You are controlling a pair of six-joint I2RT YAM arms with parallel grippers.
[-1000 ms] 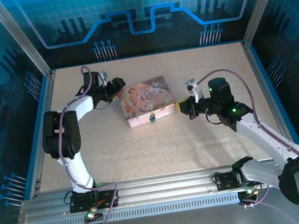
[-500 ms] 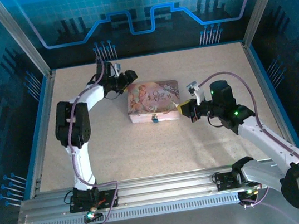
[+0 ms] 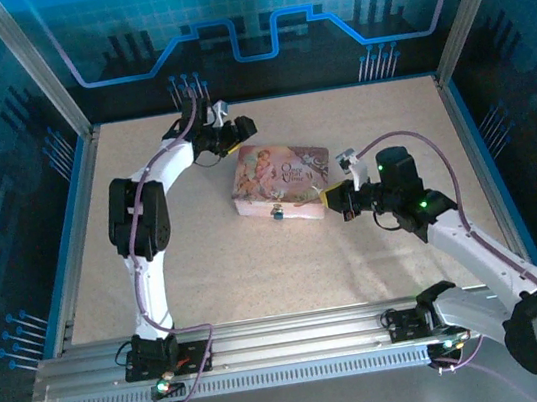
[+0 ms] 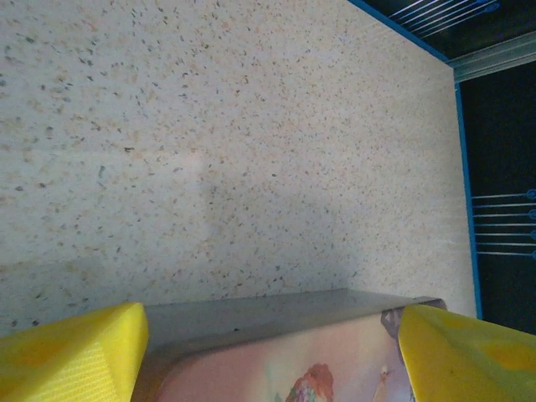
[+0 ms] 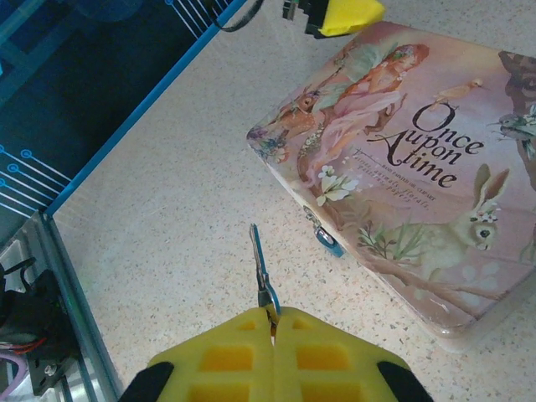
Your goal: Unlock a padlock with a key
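A pink illustrated tin (image 3: 283, 178) lies mid-table, and the tiny bluish padlock (image 3: 276, 214) hangs from the clasp on its near side. In the right wrist view the padlock (image 5: 327, 241) sits against the tin's wall (image 5: 419, 167). My right gripper (image 5: 272, 314) is shut on the key (image 5: 260, 264), whose thin blade points forward, a short way right of the padlock and apart from it. My left gripper (image 3: 237, 137) is open at the tin's far left end. Its yellow fingers (image 4: 75, 352) stand on either side of the tin's edge (image 4: 276, 368).
The speckled tabletop (image 3: 208, 271) is bordered by a blue rim and aluminium frame posts. Dark blue panels wall in the back and sides. The rail with both arm bases (image 3: 290, 344) runs along the near edge.
The left arm has swung toward the back and right, and the tin has shifted right and turned with it. The right gripper has stayed shut on the key, moving only slightly.
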